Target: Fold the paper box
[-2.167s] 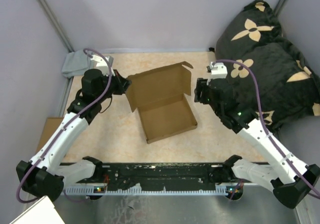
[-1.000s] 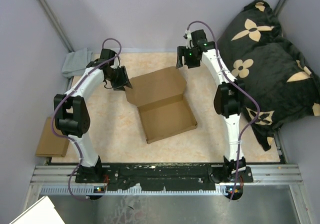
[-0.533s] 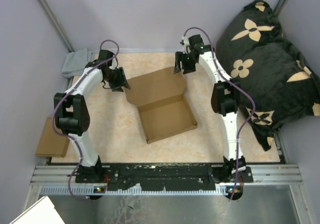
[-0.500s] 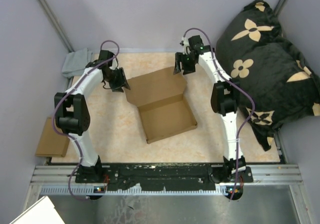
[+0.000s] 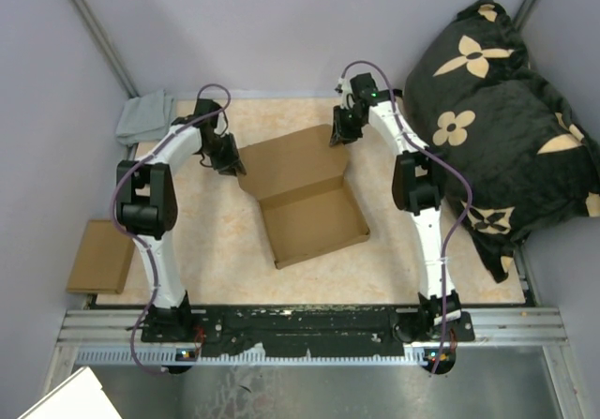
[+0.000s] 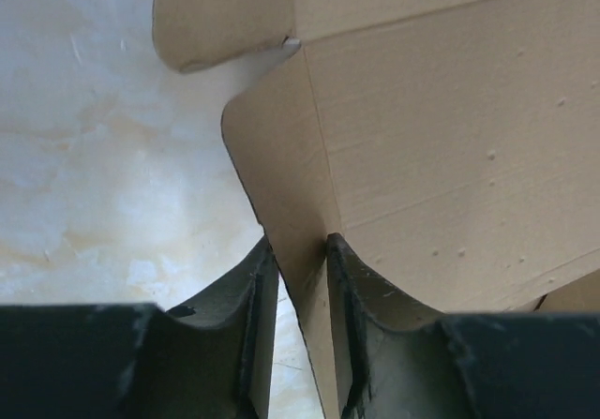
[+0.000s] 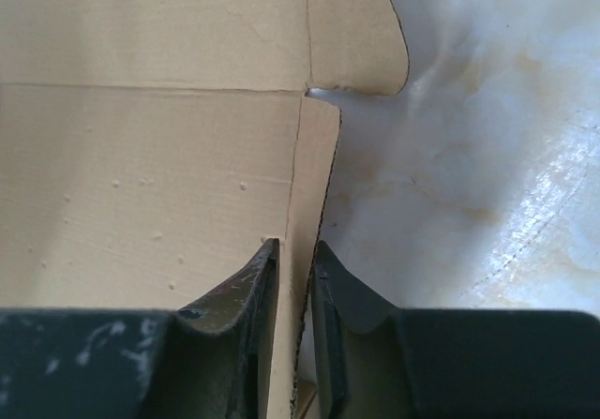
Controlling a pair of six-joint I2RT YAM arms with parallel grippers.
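2 arms reach from the near edge of the surface (image 5: pixel 206 241) out past the paper box (image 5: pixel 300 189), 1 down each side. Box sits mid-surface, open face up: shallow tray nearest, lid panel laid back beyond it. Long axis runs near to far, far end leaning slightly left; the lid's free edge points at the back wall.

At the lid's far-left corner the left tool (image 6: pixel 298 260) is closing on the small side flap, cardboard in the gap between its fingers. Far-right corner, same: right tool (image 7: pixel 296 260) closing on the opposite flap, edge-on.

Judgement: gripping both flaps at once will keep the box from twisting. It will also set up bending them along their creases, so they can tuck into the tray when the lid comes over.

Further off, well apart from the box: grey cloth (image 5: pixel 143 117) in the far-left corner, black flowered pillow (image 5: pixel 497 110) far right.
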